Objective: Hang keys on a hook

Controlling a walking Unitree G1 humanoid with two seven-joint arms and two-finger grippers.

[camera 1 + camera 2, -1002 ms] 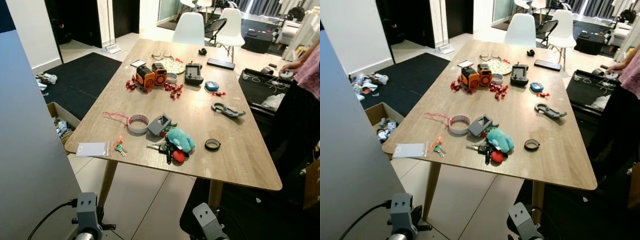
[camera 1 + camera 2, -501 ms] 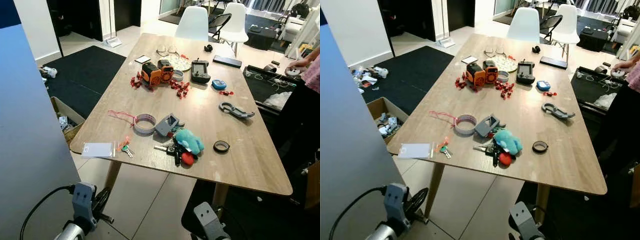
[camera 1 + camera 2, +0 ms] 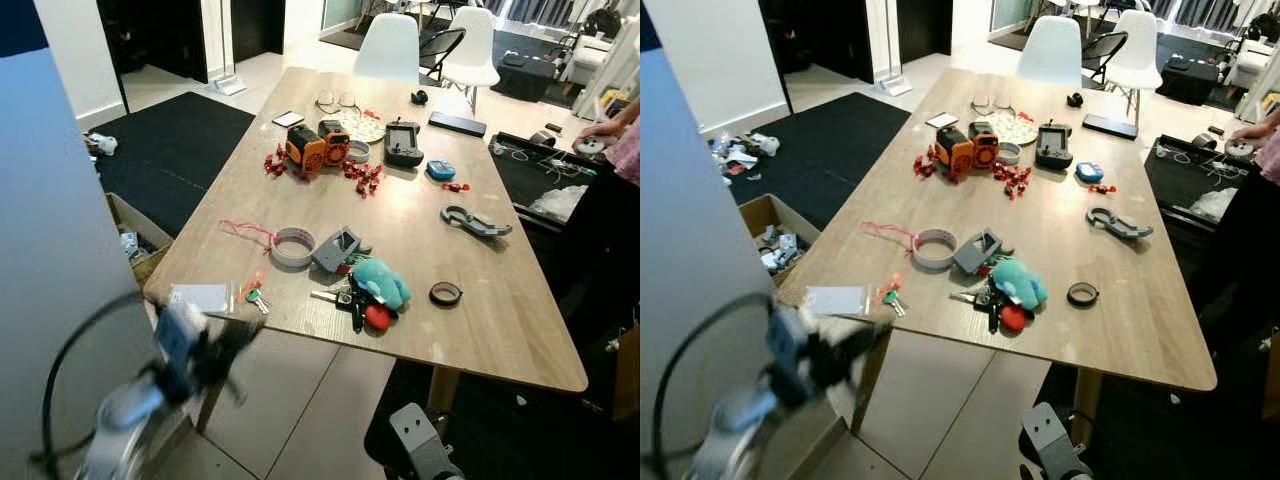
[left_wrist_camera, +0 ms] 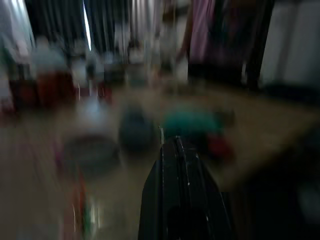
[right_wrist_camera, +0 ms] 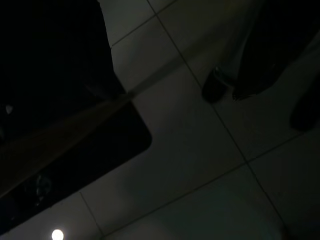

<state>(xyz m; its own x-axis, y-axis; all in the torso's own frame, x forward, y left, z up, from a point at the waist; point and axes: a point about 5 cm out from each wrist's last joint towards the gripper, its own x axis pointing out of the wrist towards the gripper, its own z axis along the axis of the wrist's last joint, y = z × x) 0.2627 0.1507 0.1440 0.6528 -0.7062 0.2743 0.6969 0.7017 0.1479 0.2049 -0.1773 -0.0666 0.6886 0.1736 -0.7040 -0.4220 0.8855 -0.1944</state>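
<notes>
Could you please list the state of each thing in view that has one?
Left hand: raised toward the table edge, motion-blurred, fingers together.
Keys with teal plush: lying flat on the table, not hung.
Small keys with green tag: lying near the table's edge.
Tape roll: lying flat.

A long light-wood table [image 3: 520, 330] carries a bunch of keys with a teal plush toy [image 3: 365, 292], a tape roll [image 3: 293, 247], an orange device [image 3: 309, 149], a black ring [image 3: 445, 293] and a clear plastic pouch [image 3: 200, 297].
</notes>
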